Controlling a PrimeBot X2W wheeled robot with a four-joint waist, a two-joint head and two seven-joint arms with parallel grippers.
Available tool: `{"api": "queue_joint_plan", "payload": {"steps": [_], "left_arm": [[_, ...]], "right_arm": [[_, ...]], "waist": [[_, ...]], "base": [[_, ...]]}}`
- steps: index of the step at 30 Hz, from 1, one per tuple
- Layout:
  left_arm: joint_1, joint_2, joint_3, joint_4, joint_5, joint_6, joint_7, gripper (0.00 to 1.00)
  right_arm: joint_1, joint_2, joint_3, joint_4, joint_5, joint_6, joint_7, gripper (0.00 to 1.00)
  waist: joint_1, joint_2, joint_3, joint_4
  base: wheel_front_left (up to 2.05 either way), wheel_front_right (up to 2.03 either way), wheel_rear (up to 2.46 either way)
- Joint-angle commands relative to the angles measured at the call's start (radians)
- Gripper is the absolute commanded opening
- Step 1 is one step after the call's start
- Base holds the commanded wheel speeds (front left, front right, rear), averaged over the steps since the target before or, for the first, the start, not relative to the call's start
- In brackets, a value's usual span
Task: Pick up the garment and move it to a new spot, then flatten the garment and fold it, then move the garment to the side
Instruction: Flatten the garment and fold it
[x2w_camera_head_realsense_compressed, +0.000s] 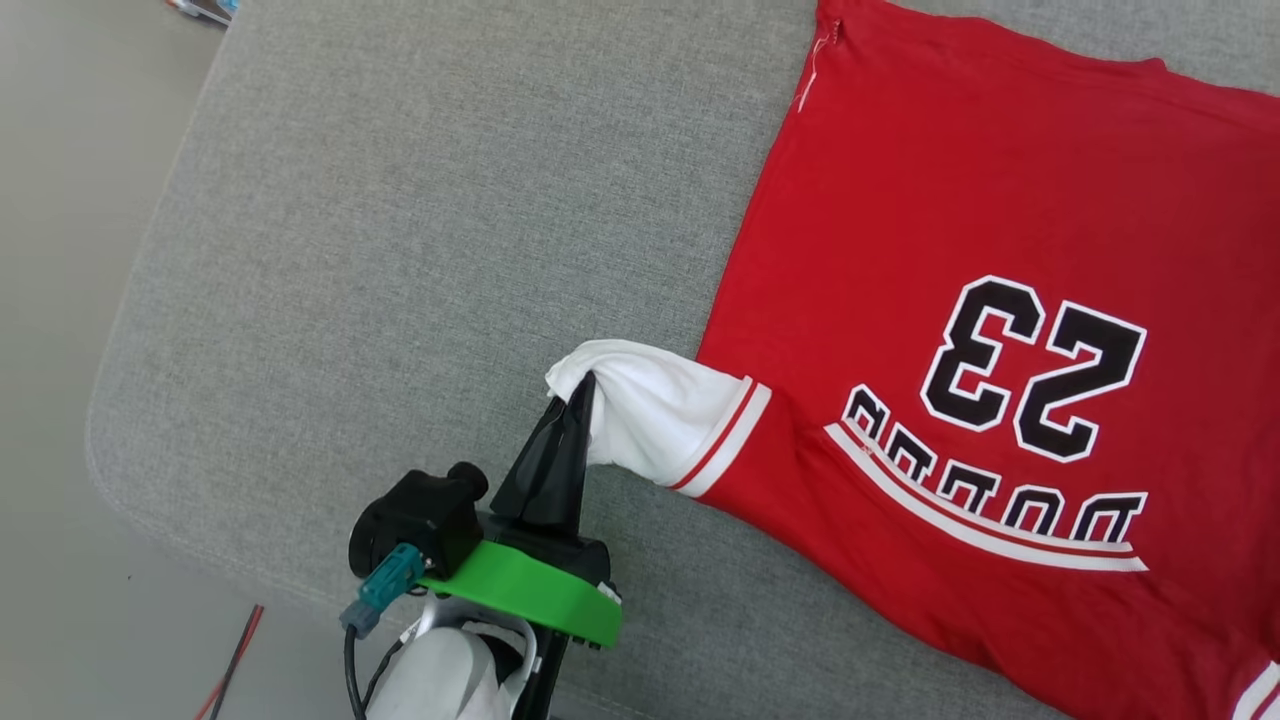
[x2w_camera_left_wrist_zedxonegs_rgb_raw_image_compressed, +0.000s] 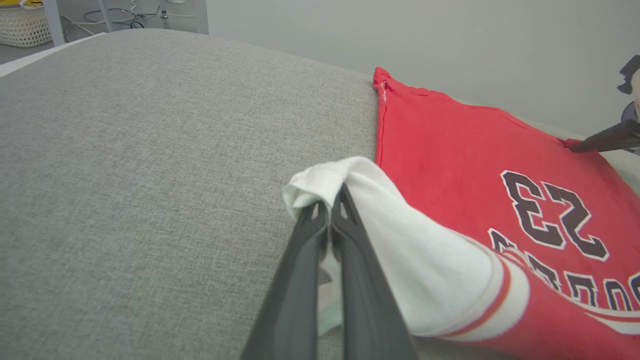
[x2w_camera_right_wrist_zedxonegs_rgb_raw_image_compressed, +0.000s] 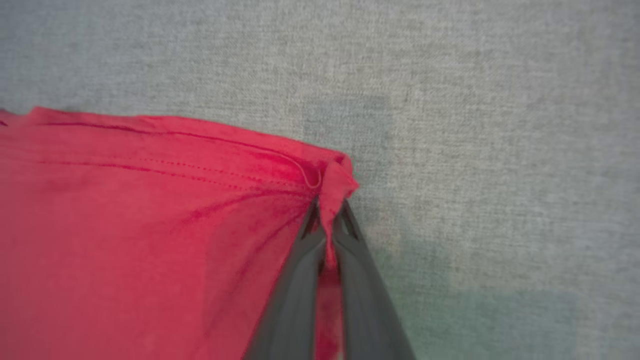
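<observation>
The garment is a red jersey with black "23" numerals, spread flat on the right half of a grey cushioned surface. Its white sleeve with red stripes points left. My left gripper is shut on the tip of that sleeve, which bunches over the fingertips. In the right wrist view my right gripper is shut on a red hemmed corner of the garment. The left wrist view shows that right gripper's dark fingers at the garment's far right corner.
The cushion's rounded left edge drops to a pale floor, where a red and black cable lies. A woven basket and cables stand at the far left in the left wrist view. A pale wall rises behind the cushion.
</observation>
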Motion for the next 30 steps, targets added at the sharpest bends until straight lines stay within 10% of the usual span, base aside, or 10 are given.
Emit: {"api": "queue_joint_plan", "payload": {"steps": [1,17,30], "left_arm": [[-0.014,-0.005,0.001,0.007,-0.007,0.004,-0.006,0.00],[0.114,0.020,0.106,0.109,-0.002,-0.005,-0.006,0.00],[0.163,0.069,0.174,0.148,-0.006,0.004,-0.006,0.00]], "right_arm": [[0.078,0.017,0.012,0.028,0.005,-0.001,0.011,0.00],[0.485,-0.092,-0.041,-0.409,0.114,-0.001,0.031,0.00],[1.040,0.134,-0.290,-0.783,0.141,-0.001,0.019,0.00]], "waist": [[0.0000,0.0000,-0.028,-0.004],[0.0000,0.0000,-0.308,-0.191],[0.0000,0.0000,-0.389,-0.344]], "base": [[0.00,0.00,0.00],[0.00,0.00,0.00],[0.00,0.00,0.00]]}}
